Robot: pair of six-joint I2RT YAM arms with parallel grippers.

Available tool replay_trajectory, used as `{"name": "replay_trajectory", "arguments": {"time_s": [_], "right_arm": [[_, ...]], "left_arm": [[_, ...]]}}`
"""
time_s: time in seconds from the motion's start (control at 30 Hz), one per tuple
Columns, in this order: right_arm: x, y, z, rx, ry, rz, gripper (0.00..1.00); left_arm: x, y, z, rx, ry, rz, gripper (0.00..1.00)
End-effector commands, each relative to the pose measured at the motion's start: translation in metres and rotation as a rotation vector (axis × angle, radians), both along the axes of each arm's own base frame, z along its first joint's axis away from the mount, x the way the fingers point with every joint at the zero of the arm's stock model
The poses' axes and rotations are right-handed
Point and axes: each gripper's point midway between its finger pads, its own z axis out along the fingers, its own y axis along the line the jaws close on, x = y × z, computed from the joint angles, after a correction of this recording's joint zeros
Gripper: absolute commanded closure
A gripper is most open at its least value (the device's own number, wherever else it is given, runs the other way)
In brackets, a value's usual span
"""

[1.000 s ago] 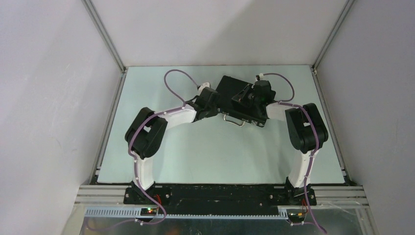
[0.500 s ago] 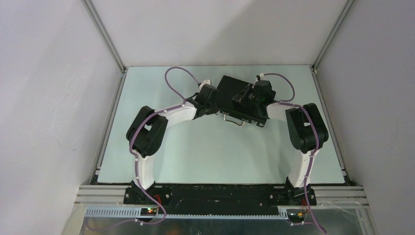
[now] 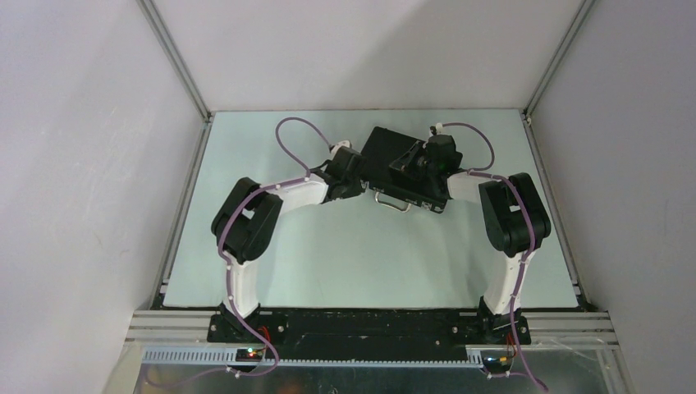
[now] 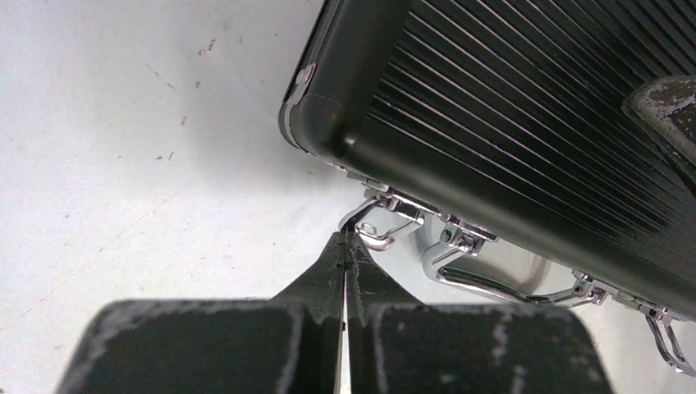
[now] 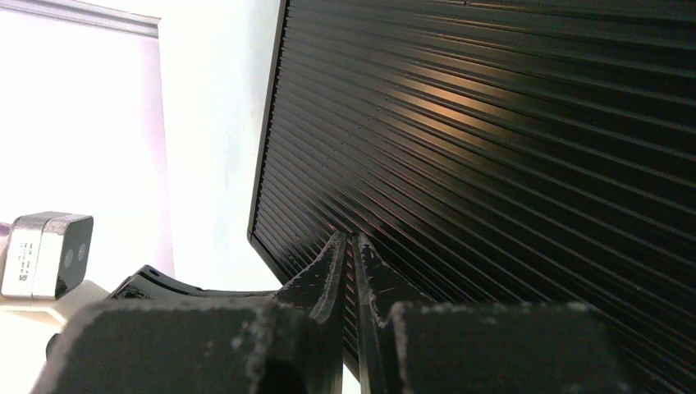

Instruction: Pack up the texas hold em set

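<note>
The black ribbed rectangular briefcase [image 3: 382, 152] is seen lying closed on the pale table [image 3: 328, 246], toward its far middle, so the packing of the pieces is judged done and only the fastening appears to be left. The left gripper [image 4: 346, 240], its fingers pressed together and empty, is placed with its tips against a silver latch [image 4: 386, 223] beside the silver handle [image 4: 484, 279]; that latch looks flipped out and not yet clasped. The right gripper [image 5: 349, 240], all but pressed together with nothing pinched, is set tip-down on the ribbed lid, apparently to hold it down.
</note>
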Motion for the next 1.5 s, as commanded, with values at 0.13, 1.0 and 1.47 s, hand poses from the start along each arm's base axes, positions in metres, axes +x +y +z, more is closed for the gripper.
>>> {"name": "replay_trajectory", "arguments": {"time_s": [0.13,1.0,1.47], "right_arm": [[-0.013,-0.011,-0.035,-0.057,0.093,-0.008,0.89],[-0.042,-0.114,-0.049,-0.080,0.142,-0.261,0.96],[-0.044,-0.119,-0.052,-0.005,0.137,-0.245,0.99]], "left_arm": [[0.021,-0.017,0.005,-0.028,-0.025,-0.018,1.00],[-0.058,-0.100,0.093,-0.173,-0.201,-0.333,1.00],[-0.068,-0.186,0.109,-0.254,-0.190,-0.522,1.00]]}}
